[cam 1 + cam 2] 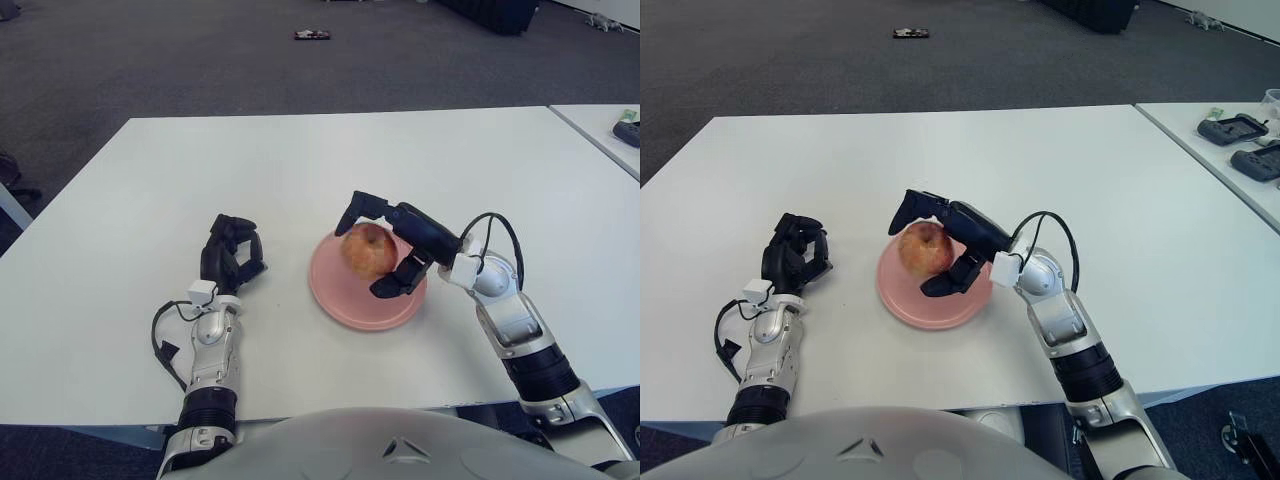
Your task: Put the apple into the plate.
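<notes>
The red-yellow apple (366,248) is just above the pink plate (335,292) at the middle of the white table. My right hand (372,250) reaches over the plate from the right. Its fingers (358,205) arch over the apple's top and left side, and the thumb (388,286) is above the plate in front of it. The fingers are spread and look slightly clear of the apple. My left hand (231,254) shows to the left of the plate, its fingers curled and holding nothing.
A second white table (1240,160) with dark devices (1236,128) stands at the right, across a gap. A small dark object (311,36) lies on the grey carpet far behind. The table edge (300,408) runs close in front of me.
</notes>
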